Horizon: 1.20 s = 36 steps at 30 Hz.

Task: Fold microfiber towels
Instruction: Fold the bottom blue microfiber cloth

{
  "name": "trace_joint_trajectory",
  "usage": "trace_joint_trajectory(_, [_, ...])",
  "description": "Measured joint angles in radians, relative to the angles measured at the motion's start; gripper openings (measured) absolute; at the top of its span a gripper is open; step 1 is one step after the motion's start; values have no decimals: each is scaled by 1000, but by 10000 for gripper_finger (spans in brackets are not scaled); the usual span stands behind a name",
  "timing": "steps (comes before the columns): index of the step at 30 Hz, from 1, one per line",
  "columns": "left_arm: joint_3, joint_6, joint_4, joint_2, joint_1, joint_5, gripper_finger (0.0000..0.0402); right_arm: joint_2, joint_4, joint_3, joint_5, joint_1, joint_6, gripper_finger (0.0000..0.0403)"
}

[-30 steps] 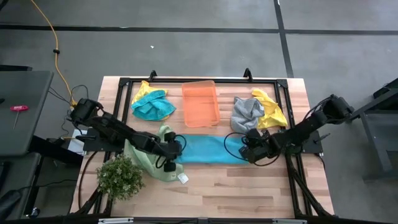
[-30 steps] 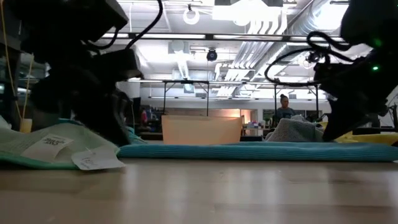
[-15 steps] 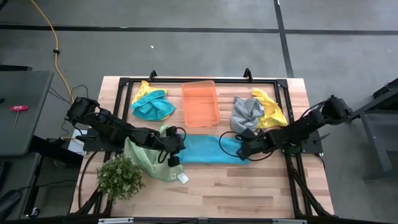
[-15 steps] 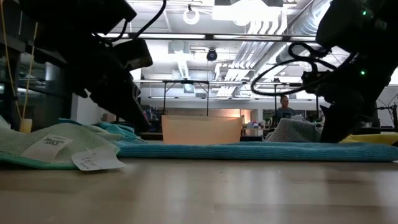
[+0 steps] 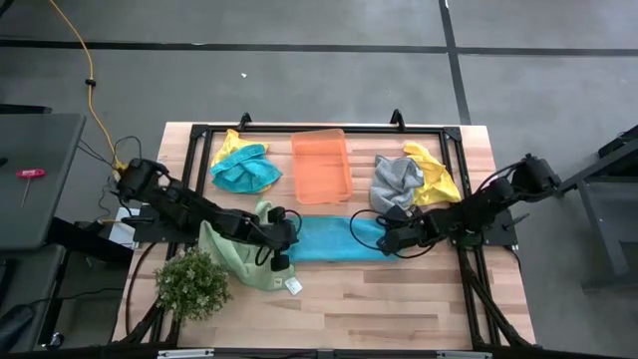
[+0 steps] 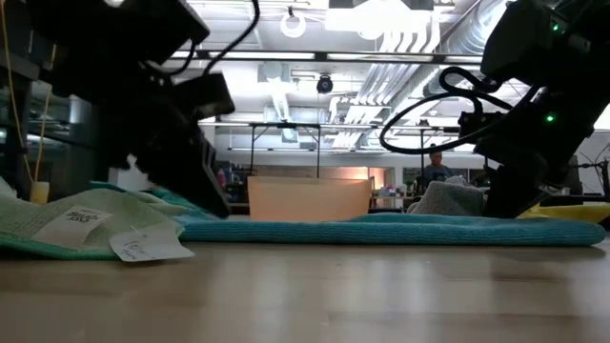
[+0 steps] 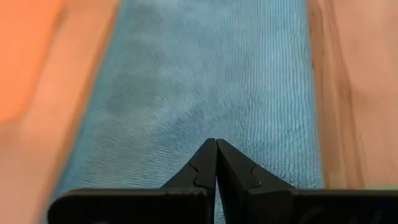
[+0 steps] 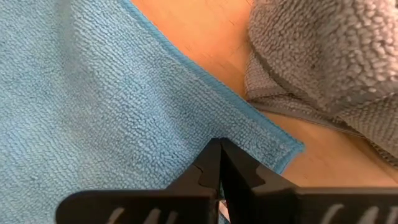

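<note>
Both end effectors closed over blue towel (image 5: 329, 239)

Six microfiber towels are lying on the table: two teal-blue (image 5: 334, 239) (image 5: 246, 176), two yellow (image 5: 435, 175) (image 5: 231, 148), one grey (image 5: 396, 180), one light green (image 5: 237, 254). One orange bin (image 5: 321, 166) is sitting at the back, one bushy plant (image 5: 191, 284) at the front. Two arms are showing, so two grippers, left gripper (image 5: 282, 242) and right gripper (image 5: 383, 237).
</note>
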Motion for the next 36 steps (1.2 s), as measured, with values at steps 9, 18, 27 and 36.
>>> trace_joint_trajectory(9, [9, 0, 175, 166, -30, -18, 0, 0, -52, -1, 14, 0, 58, 0])
trace_joint_trajectory(18, [5, 37, 152, 146, -30, -36, 0, 0, -209, -1, 62, 28, 220, 0])
trace_joint_trajectory(27, [2, 45, 160, 146, -30, -46, 0, 2, -271, 14, 82, 82, 273, 0])
trace_joint_trajectory(36, [-1, 90, 193, 146, -30, -62, 0, 3, -496, 124, 87, 88, 270, 0])
